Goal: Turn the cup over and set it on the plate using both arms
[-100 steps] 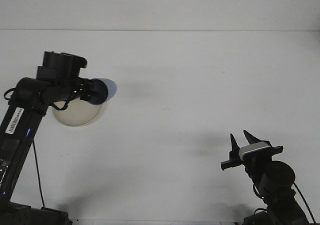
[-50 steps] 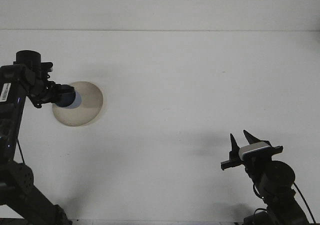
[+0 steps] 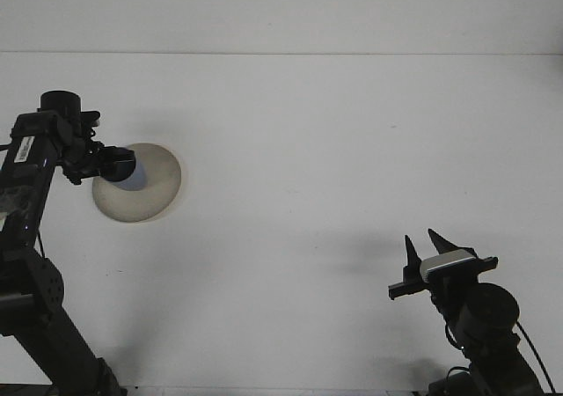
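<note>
On the bare white bench (image 3: 334, 150), the left gripper (image 3: 113, 164) holds the blue cup (image 3: 128, 176) over the plate (image 3: 149, 198) for placing, while the right gripper (image 3: 424, 245) idles, spread wide.

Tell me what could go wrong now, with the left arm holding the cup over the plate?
1. The blue cup sits over the left part of the beige plate, so it might land near the rim and tip off.
2. The left gripper hides most of the cup; a tilted release could topple it.

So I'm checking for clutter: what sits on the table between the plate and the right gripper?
Nothing. In the front view the stretch of white table between the plate and the right gripper is bare.
</note>
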`<action>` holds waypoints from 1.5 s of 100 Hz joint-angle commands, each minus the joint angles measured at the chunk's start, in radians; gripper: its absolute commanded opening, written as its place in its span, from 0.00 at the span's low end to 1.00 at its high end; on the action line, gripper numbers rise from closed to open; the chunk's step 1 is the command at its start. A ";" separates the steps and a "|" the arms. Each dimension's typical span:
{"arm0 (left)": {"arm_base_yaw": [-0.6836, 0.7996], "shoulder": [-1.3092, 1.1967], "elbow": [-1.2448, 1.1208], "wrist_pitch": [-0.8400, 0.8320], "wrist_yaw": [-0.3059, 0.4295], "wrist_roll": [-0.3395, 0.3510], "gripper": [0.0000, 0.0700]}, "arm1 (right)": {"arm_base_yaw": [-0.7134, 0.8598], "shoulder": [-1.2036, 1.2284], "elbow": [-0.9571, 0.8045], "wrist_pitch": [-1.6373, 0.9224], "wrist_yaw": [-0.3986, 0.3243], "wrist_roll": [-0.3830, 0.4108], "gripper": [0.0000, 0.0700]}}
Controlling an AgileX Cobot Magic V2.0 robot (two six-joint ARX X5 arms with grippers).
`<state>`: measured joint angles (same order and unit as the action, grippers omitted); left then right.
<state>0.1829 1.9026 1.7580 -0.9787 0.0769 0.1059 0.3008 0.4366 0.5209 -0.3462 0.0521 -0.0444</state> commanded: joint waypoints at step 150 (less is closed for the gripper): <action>-0.021 -1.422 -1.248 1.031 0.136 -0.070 0.02 | -0.093 0.023 0.002 0.257 0.123 0.055 0.00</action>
<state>0.1612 0.4828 0.4965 0.0444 0.2150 0.0746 0.2073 0.4587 0.5190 -0.1001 0.1761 0.0006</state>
